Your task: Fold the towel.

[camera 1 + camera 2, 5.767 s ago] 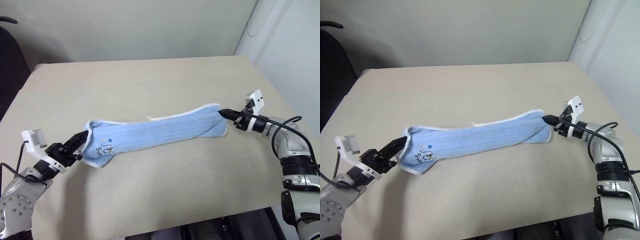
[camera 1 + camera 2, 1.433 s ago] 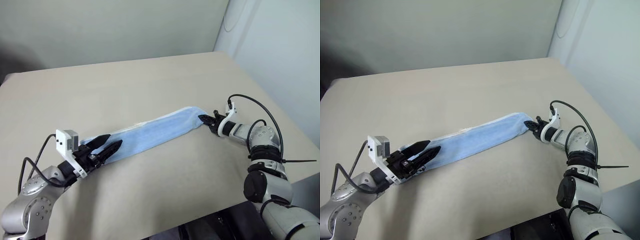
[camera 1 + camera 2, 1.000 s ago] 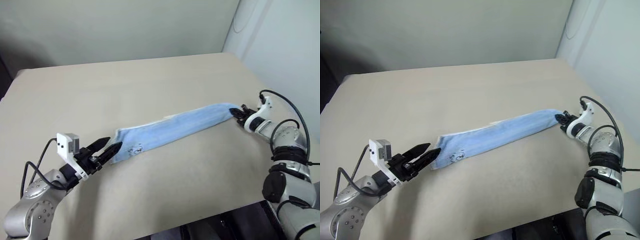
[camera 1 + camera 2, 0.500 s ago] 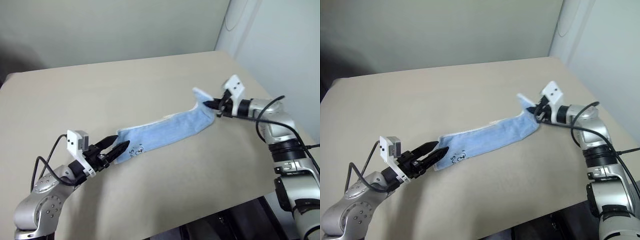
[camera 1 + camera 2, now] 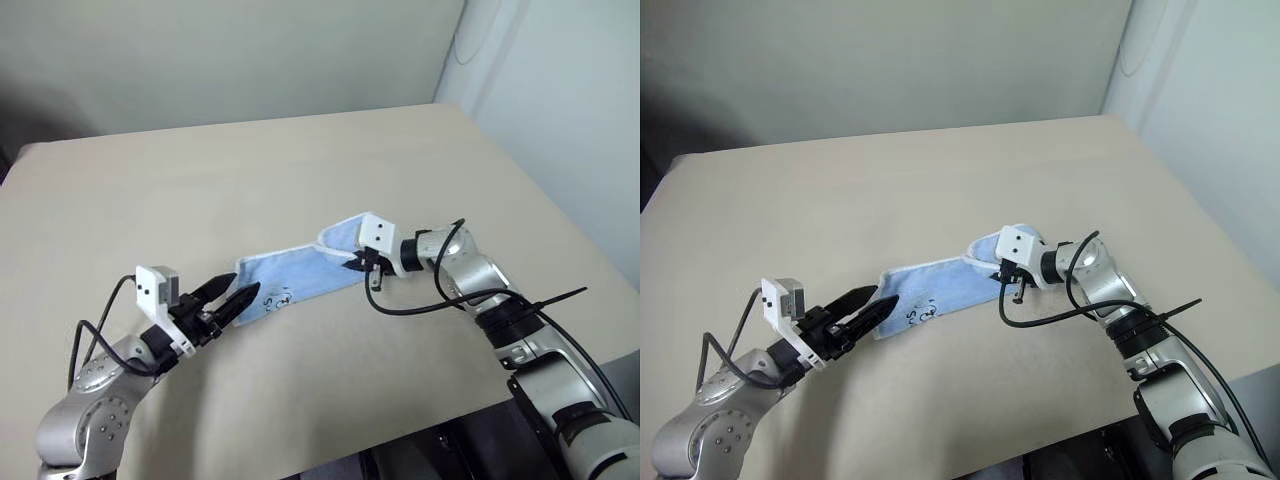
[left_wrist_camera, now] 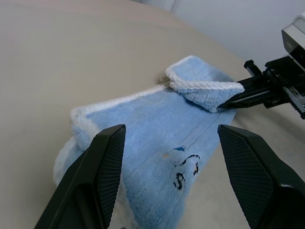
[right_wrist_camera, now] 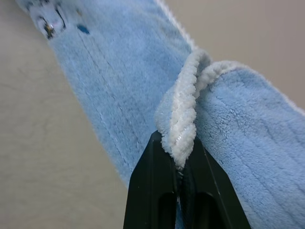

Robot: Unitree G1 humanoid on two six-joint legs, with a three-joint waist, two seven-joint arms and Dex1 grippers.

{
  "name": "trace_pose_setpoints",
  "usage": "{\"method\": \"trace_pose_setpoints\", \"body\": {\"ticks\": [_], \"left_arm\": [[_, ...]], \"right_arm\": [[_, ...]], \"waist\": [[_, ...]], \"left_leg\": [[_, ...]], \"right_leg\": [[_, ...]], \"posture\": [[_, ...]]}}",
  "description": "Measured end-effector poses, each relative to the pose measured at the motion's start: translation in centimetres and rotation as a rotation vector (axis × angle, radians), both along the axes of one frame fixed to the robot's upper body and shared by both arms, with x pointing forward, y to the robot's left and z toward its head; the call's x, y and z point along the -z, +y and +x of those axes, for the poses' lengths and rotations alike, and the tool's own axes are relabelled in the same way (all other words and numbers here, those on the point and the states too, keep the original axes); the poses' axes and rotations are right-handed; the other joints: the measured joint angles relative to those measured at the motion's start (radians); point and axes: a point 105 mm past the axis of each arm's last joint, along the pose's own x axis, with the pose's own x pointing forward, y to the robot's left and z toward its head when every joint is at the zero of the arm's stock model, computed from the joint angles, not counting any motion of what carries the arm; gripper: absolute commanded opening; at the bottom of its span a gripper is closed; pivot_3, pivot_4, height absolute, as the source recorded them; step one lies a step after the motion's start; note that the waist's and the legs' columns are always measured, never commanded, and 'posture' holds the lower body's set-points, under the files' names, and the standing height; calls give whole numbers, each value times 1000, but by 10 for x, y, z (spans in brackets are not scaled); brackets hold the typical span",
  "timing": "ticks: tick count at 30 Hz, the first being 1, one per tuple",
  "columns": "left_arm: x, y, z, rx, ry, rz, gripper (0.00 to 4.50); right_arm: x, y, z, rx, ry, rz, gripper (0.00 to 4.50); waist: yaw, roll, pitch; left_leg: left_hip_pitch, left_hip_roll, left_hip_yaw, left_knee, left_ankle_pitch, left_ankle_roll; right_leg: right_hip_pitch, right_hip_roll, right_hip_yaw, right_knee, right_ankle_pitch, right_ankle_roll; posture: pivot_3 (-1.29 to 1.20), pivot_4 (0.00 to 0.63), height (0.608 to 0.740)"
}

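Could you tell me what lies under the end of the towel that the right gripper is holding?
The right gripper holds that end over the towel itself, whose lower layer lies on the table. The strip beneath the fold is covered.

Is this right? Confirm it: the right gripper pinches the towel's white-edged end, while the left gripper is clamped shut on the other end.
Wrong on the left gripper: the left wrist view shows its fingers spread open around the towel, not clamped. The right gripper does pinch the white-edged end.

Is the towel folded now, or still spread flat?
Partly folded: the right gripper pinches the towel edge, doubled back over the rest.
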Motion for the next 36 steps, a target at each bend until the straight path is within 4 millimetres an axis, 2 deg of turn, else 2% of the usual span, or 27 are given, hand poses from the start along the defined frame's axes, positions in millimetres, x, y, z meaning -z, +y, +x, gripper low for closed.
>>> {"method": "trace_pose_setpoints", "body": {"ticks": [4,7,11,12,13,14,16,18,19,23,24,29,34,36], "left_arm": [[0,0,0,-2,-4,0,3351],[-1,1,0,-3,-7,-3,3351],[-2,5,0,-36,-8,-27,3351],[-2,6,0,-53,-9,-53,3351],[-3,8,0,-78,-13,-98,3351],[-4,9,0,-91,-14,-132,3351],[-7,14,1,-141,-19,-223,3351],[-13,15,5,-188,-34,-356,3351],[-13,16,6,-205,-25,-389,3351],[-4,20,3,-254,33,-408,3351],[-1,22,2,-269,50,-406,3351],[9,26,-8,-320,111,-422,3351],[20,29,-32,-343,198,-474,4451],[23,25,-41,-323,231,-489,4451]], "right_arm": [[-4,-2,-4,-2,59,65,2071],[-24,-8,-10,-12,101,181,2071],[-53,-27,-13,9,138,335,2071],[-56,-31,-11,35,146,365,1695],[-58,-35,-8,70,166,407,1524],[-59,-39,-4,99,184,438,1100],[-56,-38,8,165,219,502,870],[-44,-33,26,242,195,509,154],[-33,-28,33,267,188,499,34],[22,-24,42,337,197,387,34],[28,-24,42,337,187,381,34],[32,-24,42,291,82,321,34],[26,-25,42,288,61,347,0],[20,-26,44,292,48,374,0]], "waist": [[3,0,0],[5,0,0],[7,0,0],[7,0,0],[7,0,0],[7,0,0],[5,0,0],[2,-1,0],[1,-1,0],[5,0,0],[6,0,0],[5,-1,-1],[5,-1,0],[5,0,0]], "left_leg": [[0,0,2,0,0,-1],[0,-1,4,0,1,-1],[1,-1,6,1,1,-2],[1,-1,6,1,1,-2],[1,-1,6,1,1,-2],[1,-1,6,1,1,-2],[2,-1,6,1,1,-2],[3,0,6,1,1,-2],[3,0,4,1,1,-1],[1,0,1,0,0,-1],[0,0,2,0,0,-1],[4,0,3,1,-1,-1],[3,0,7,1,-2,-3],[3,0,7,1,-2,-4]], "right_leg": [[0,0,0,0,0,0],[0,1,0,0,0,0],[2,1,0,-1,0,1],[3,1,1,-1,0,1],[3,1,1,-1,0,1],[3,1,1,0,0,1],[2,1,2,0,0,1],[2,1,2,0,0,1],[1,1,2,1,0,1],[-1,0,3,0,0,1],[-2,0,3,0,0,2],[3,0,2,0,0,2],[4,0,2,0,0,2],[3,0,2,-1,0,1]], "posture": [[0,150,740],[0,150,740],[0,150,740],[0,150,740],[0,150,740],[0,150,740],[0,150,740],[0,150,740],[0,150,740],[0,150,740],[0,150,740],[0,150,740],[0,150,740],[0,150,740]]}}
